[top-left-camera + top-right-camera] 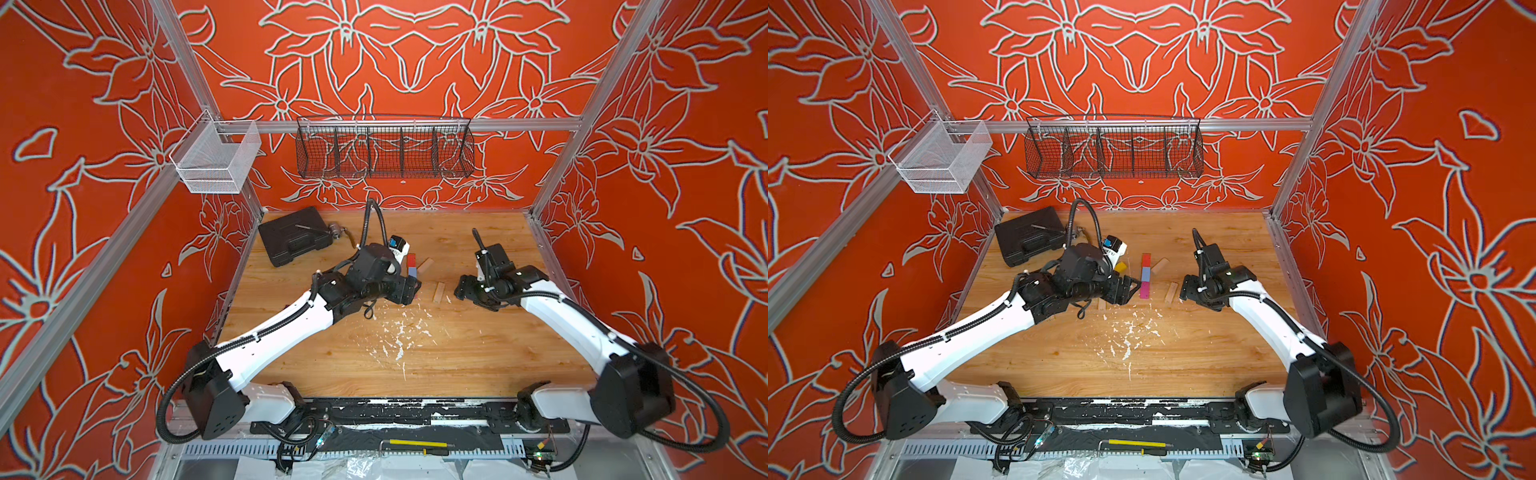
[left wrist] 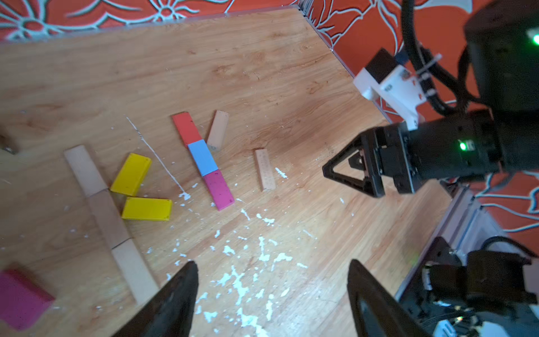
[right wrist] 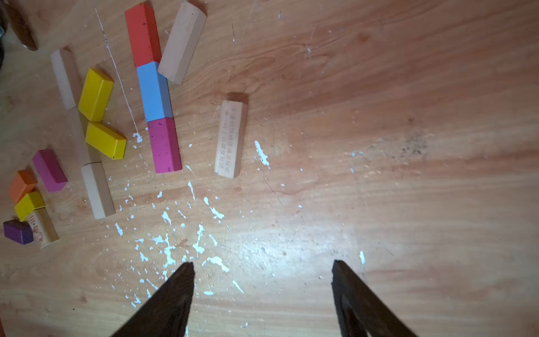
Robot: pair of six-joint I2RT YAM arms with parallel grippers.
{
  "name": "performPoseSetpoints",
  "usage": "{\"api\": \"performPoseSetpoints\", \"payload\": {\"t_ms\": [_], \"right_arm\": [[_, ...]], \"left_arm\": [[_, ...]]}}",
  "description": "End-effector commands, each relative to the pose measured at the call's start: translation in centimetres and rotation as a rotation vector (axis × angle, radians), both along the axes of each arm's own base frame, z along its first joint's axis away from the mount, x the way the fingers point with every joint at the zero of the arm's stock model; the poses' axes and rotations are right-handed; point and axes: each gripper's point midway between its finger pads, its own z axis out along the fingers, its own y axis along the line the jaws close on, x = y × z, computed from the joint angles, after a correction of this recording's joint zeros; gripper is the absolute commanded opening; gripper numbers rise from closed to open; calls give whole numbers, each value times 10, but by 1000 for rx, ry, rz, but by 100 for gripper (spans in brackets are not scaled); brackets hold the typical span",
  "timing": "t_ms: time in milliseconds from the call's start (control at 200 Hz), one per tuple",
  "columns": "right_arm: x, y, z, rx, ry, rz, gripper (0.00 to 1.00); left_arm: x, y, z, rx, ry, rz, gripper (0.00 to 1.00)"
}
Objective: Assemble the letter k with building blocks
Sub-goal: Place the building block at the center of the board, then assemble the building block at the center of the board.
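A red [image 2: 186,129], a blue [image 2: 203,157] and a magenta building block [image 2: 218,190] lie end to end in one straight line, seen also in a top view [image 1: 1145,274]. A pale wood block [image 3: 182,42] leans slanted against the line near the red-blue joint. Another pale block [image 3: 230,138] lies loose beside the magenta one. Beyond them, two yellow blocks [image 2: 132,174] angle off a line of pale bars [image 2: 108,220]. My left gripper [image 2: 272,262] hovers open and empty by the magenta end. My right gripper [image 3: 262,262] stands open and empty near the loose block.
A black case [image 1: 293,241] lies at the back left of the table. Small magenta, orange, yellow and purple blocks [image 3: 22,184] cluster under the left arm. White paint flecks [image 1: 399,332] dot the middle. A black wire basket hangs on the back rail, a white one on the left rail.
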Motion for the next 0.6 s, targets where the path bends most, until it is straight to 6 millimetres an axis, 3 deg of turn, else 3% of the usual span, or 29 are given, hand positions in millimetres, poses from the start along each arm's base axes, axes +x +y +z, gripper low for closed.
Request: {"api": "performPoseSetpoints", "payload": {"t_ms": [0,280,596], "right_arm": [[26,13,-8,-31,-3,31,76],[57,28,-47,-88,67,76,75],[62,29,-81,-175,163,107,60]], "left_arm": [[-8,3,2,6,-77,-172,79],[-2,-9,7,-60,-184,-449,81],[5,1,-8,24,-236,-518,83]]}}
